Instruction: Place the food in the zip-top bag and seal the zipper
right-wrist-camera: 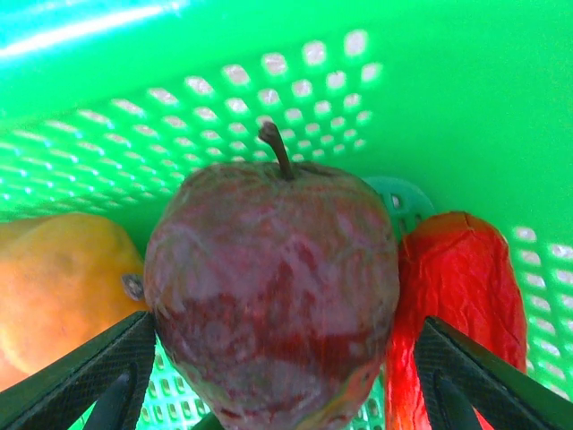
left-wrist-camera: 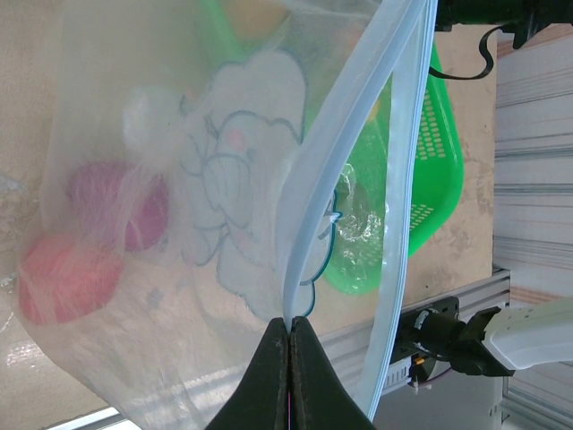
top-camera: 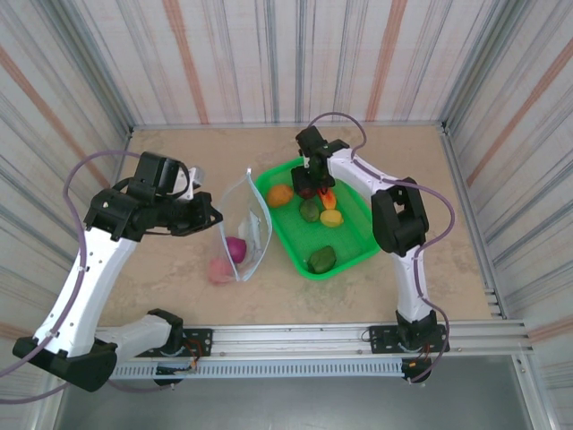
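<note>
Zip-top bag (top-camera: 245, 208) mouth agape (basket (top-camera: 354, 236) adjacent)

the beige mottled table (top-camera: 466, 251) carries a green mesh basket (top-camera: 288, 224) and, just left of it, the zip-top bag (top-camera: 251, 215).

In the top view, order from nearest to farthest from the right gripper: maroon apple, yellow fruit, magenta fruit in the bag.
1. The maroon apple, between the fingers of the right gripper.
2. The yellow fruit, middle of the basket.
3. The magenta fruit, inside the bag, left of the basket.
</note>
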You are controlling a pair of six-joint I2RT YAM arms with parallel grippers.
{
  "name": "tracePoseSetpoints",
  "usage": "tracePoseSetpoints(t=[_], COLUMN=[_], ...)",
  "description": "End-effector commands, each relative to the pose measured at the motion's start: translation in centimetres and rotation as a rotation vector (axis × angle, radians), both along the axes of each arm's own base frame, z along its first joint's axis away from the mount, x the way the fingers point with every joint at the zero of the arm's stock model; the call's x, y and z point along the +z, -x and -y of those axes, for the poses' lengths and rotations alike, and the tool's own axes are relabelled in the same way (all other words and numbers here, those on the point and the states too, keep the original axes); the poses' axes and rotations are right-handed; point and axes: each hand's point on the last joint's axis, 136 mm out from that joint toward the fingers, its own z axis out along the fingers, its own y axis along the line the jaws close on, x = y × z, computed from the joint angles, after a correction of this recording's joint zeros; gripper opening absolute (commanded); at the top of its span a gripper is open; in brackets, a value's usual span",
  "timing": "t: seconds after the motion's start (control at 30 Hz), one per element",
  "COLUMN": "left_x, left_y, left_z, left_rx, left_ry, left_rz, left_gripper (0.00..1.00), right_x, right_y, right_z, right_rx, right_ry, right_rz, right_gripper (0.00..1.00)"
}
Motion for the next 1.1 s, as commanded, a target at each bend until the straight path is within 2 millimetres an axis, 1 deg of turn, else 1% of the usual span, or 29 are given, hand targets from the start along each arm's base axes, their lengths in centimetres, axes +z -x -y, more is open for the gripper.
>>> tracePoseSetpoints(t=[0.0, 0.03, 0.07, 0.2, 0.23, 0.33, 0.37, 0.4, 0.43, 0.5, 0.6, 0.67, 0.77, 0.87, 1.0, 1.07], left_x=[0.0, -0.2, -0.3, -0.7, -0.7, -0.7, -0.9, -1.1, -1.2, -1.5, -1.3, -1.1, -0.9, -1.1, -1.4, -1.4], left_y=[-0.2, -0.3, -0.3, -0.4, -0.4, -0.4, -0.5, -0.4, -0.4, -0.4, -0.4, -0.4, -0.4, -0.5, -0.4, -0.4], left_z=[0.3, 0.3, 0.3, 0.4, 0.4, 0.3, 0.3, 0.2, 0.2, 0.2, 0.3, 0.3, 0.3, 0.2, 0.3, 0.4], left_rx=[-0.018, -0.016, -0.014, -0.021, -0.022, -0.019, -0.016, -0.016, -0.014, -0.009, -0.007, -0.004, 0.0, 0.007, 0.012, 0.013], left_ry=[0.014, 0.011, 0.008, 0.0, 0.001, -0.003, -0.007, -0.009, -0.01, -0.007, 0.001, 0.003, 0.009, 0.009, 0.02, 0.024], left_rz=[-0.007, -0.01, -0.014, -0.03, -0.031, -0.028, -0.031, -0.036, -0.038, -0.046, -0.04, -0.034, -0.03, -0.033, -0.041, -0.04], left_gripper=[0.0, 0.0, 0.0, 0.0, 0.0, 0.0, 0.0, 0.0, 0.0, 0.0, 0.0, 0.0, 0.0, 0.0, 0.0, 0.0], right_x=[-1.5, -1.9, -1.4, -2.2, -2.1, -1.2, -0.5, -0.7, -0.1, 1.4, 4.4, 7.0, 9.5, 11.3, 13.5, 15.2], right_y=[0.3, 0.3, -0.3, -0.2, -0.2, 0.0, 0.0, 0.5, 0.7, 1.1, 1.8, 2.3, 3.3, 4.6, 6.5, 7.6], right_z=[0.2, 0.1, -0.3, -0.8, -1.1, -1.7, -1.8, -1.5, -1.4, -1.4, -1.4, -1.1, -0.5, -0.3, 0.2, 0.3], right_rx=[0.016, 0.02, 0.021, 0.028, 0.033, 0.04, 0.04, 0.033, 0.027, 0.015, 0.005, 0.002, -0.003, 0.005, 0.02, 0.029], right_ry=[0.037, 0.036, 0.02, -0.005, -0.019, -0.058, -0.073, -0.072, -0.089, -0.134, -0.227, -0.262, -0.288, -0.343, -0.365, -0.404], right_rz=[-0.044, -0.053, -0.038, -0.06, -0.061, -0.056, -0.043, -0.049, -0.032, -0.001, 0.048, 0.108, 0.159, 0.178, 0.215, 0.237], right_gripper=[0.77, 0.76, 0.76, 0.75, 0.73, 0.64, 0.63, 0.62, 0.6, 0.59, 0.58, 0.57, 0.57, 0.57, 0.57, 0.56])
